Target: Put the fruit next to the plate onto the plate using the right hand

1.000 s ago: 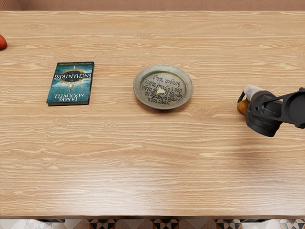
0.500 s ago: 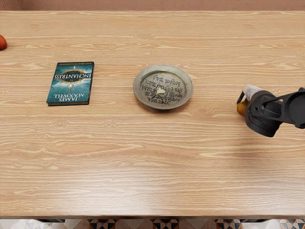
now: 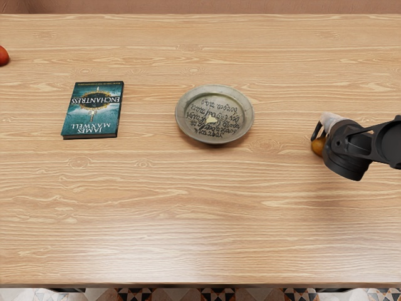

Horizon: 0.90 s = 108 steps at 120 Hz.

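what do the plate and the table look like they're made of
Plate: probably dull grey-green metal, perhaps pewter, going by its matte sheen and the script marked inside. Table: light wood with long grain streaks and a satin finish; it could be laminate.

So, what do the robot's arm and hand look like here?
Only the right arm shows: a slim matte black link coming from the right edge. The right hand is a bulky, rounded black housing with a pale grey piece on top. No cables or markings are visible.

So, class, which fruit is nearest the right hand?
The orange fruit, partly hidden by the right hand; the red fruit sits at the picture's far left edge.
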Each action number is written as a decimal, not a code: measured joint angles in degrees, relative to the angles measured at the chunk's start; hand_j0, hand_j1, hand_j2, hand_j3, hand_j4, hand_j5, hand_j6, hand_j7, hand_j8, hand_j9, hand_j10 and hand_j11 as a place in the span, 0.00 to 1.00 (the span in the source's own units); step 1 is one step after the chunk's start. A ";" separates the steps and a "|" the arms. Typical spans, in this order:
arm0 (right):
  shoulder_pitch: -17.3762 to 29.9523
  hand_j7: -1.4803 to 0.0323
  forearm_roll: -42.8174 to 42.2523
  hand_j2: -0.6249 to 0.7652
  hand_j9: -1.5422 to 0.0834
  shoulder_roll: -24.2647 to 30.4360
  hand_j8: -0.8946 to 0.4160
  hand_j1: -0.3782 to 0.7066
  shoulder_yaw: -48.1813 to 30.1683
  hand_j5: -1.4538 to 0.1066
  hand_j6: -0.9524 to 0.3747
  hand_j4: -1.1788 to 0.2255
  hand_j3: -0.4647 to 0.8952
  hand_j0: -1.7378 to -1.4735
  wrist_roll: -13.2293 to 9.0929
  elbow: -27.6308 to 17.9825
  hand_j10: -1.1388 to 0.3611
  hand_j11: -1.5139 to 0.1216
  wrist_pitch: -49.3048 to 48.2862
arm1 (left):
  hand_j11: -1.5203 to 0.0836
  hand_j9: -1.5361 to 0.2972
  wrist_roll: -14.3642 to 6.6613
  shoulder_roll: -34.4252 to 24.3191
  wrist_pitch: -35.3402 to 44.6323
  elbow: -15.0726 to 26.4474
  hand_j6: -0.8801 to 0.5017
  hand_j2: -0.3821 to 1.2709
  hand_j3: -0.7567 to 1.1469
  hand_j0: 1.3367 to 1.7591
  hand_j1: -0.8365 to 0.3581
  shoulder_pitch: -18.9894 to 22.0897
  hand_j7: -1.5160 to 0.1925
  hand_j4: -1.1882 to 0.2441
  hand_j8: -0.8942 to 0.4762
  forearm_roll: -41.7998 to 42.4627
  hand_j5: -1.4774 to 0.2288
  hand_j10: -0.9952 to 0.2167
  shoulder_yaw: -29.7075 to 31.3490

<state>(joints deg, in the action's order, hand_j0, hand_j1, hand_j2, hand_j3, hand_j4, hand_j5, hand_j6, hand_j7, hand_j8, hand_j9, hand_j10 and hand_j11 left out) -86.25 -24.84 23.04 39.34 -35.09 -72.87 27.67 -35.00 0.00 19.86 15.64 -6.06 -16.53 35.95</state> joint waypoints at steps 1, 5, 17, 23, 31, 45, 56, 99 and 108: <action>0.00 0.43 0.00 0.69 0.45 0.01 0.21 0.62 -0.05 0.41 0.30 0.34 0.34 0.30 0.00 -0.01 0.33 0.43 0.00 | 0.95 0.84 0.00 0.00 0.00 0.00 0.64 0.23 0.40 0.76 0.99 0.00 0.89 0.83 0.65 0.00 0.87 0.82 0.00; 0.01 0.43 0.00 0.69 0.45 0.05 0.20 0.62 -0.22 0.41 0.30 0.34 0.34 0.30 0.00 -0.03 0.33 0.43 -0.04 | 0.95 0.84 0.00 0.00 0.00 0.00 0.64 0.23 0.40 0.76 0.99 0.00 0.89 0.83 0.65 0.00 0.87 0.82 0.00; 0.05 0.43 -0.01 0.69 0.44 0.44 0.20 0.62 -1.08 0.41 0.30 0.34 0.34 0.30 0.02 -0.08 0.33 0.43 -0.38 | 0.95 0.84 0.00 0.00 0.00 0.00 0.64 0.23 0.40 0.76 0.99 0.00 0.89 0.83 0.65 0.00 0.87 0.82 0.00; 0.06 0.43 -0.18 0.69 0.44 0.73 0.21 0.62 -1.58 0.40 0.30 0.35 0.34 0.30 0.03 -0.25 0.33 0.42 -0.55 | 0.95 0.84 0.00 0.00 0.00 0.00 0.64 0.23 0.40 0.76 0.99 0.00 0.89 0.83 0.65 0.00 0.87 0.82 0.00; 0.05 0.43 -0.31 0.70 0.44 1.21 0.21 0.62 -2.42 0.40 0.30 0.36 0.34 0.30 0.03 -0.56 0.33 0.42 -0.87 | 0.95 0.84 0.00 0.00 0.00 0.00 0.64 0.23 0.40 0.76 0.99 0.00 0.89 0.83 0.65 0.00 0.87 0.82 0.00; -0.01 0.42 -0.43 0.72 0.43 1.86 0.21 0.63 -3.99 0.39 0.30 0.36 0.34 0.30 0.01 -1.14 0.32 0.41 -1.85 | 0.95 0.84 0.00 0.00 0.00 0.00 0.64 0.23 0.40 0.76 0.99 0.00 0.89 0.83 0.65 0.00 0.87 0.82 0.00; -0.11 0.41 -0.43 0.74 0.42 2.37 0.21 0.64 -5.59 0.38 0.30 0.36 0.34 0.30 -0.01 -1.91 0.32 0.40 -2.62 | 0.95 0.84 0.00 0.00 0.00 0.00 0.64 0.23 0.40 0.76 0.99 0.00 0.89 0.83 0.65 0.00 0.87 0.82 0.00; -1.59 0.39 0.44 0.77 0.40 3.76 0.22 0.66 -10.36 0.36 0.30 0.35 0.34 0.30 -0.04 -4.63 0.30 0.39 -5.24 | 0.95 0.84 0.00 0.00 0.00 0.00 0.64 0.23 0.40 0.76 0.99 0.09 0.89 0.83 0.65 0.00 0.87 0.82 0.00; -1.87 0.38 0.84 0.77 0.40 4.44 0.22 0.65 -11.60 0.35 0.30 0.35 0.34 0.30 -0.02 -5.57 0.29 0.38 -6.05 | 0.95 0.84 0.00 0.00 0.00 0.00 0.64 0.23 0.40 0.76 0.99 0.09 0.89 0.83 0.65 0.00 0.87 0.82 0.00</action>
<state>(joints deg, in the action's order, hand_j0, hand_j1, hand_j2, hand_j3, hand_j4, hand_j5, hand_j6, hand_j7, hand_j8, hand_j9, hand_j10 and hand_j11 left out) -88.13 -24.00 27.48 27.74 -35.11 -78.44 21.62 -35.00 0.00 19.86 15.64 -5.98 -16.53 35.94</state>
